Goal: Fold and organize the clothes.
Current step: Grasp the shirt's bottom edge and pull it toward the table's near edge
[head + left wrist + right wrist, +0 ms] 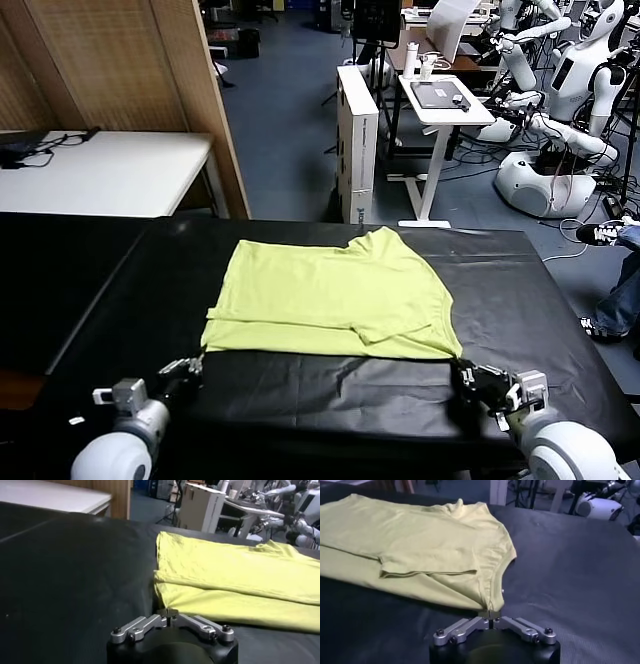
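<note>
Pinching the near corners of the lime yellow-green cotton T-shirt, left gripper and right gripper are clenched on fabric, so next comes pulling it flat toward me and letting go.

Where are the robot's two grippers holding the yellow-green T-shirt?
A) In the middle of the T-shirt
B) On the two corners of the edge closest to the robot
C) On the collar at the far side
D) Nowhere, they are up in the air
B: the left gripper and the right gripper are each shut on a near corner of the T-shirt, which lies flat on the black table covering.
</note>
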`<state>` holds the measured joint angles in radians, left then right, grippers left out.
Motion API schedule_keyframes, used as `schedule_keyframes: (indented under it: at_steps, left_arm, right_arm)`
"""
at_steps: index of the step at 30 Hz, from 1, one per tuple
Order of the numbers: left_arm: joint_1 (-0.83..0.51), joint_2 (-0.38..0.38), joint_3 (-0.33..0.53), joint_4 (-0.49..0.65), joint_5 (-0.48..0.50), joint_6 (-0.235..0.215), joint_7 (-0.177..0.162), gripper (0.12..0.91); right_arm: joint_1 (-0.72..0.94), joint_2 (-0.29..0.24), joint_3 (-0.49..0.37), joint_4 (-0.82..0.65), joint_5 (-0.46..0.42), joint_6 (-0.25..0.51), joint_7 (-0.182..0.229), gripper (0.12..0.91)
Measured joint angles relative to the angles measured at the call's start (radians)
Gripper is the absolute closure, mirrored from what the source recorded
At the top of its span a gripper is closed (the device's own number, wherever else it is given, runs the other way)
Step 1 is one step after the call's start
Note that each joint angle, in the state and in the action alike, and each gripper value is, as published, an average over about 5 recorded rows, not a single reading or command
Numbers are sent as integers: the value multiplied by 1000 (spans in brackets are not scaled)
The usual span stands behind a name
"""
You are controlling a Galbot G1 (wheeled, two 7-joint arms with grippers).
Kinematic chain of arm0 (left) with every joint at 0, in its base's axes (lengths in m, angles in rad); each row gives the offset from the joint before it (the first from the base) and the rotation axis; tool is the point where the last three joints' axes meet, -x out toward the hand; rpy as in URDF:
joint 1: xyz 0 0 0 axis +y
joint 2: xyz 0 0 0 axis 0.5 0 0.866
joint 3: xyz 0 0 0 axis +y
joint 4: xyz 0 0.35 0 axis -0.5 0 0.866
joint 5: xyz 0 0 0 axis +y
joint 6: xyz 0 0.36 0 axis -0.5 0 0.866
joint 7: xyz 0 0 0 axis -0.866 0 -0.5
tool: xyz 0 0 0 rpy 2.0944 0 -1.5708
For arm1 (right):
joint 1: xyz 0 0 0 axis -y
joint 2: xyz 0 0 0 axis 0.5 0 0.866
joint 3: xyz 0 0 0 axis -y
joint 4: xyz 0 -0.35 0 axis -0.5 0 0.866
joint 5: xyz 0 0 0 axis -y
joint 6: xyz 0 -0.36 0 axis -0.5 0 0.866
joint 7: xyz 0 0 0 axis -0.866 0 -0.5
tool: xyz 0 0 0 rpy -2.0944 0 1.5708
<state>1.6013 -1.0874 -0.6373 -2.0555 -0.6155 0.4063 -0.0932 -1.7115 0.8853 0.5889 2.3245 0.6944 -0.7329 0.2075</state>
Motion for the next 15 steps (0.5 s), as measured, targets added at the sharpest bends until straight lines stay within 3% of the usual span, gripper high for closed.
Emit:
schedule_keyframes:
  at_steps: [11, 13, 15]
  left_arm:
    - [202, 23, -93, -91, 3, -1, 2, 885]
    - [227, 25, -109, -100, -1, 0, 2, 885]
    - [245, 24, -122, -108, -8, 3, 0, 885]
  right_arm:
    - [-43, 7, 11, 49, -8, -4, 5, 883]
    - [-46, 6, 13, 57, -5, -4, 5, 856]
    - [-51, 5, 17, 65, -4, -4, 5, 773]
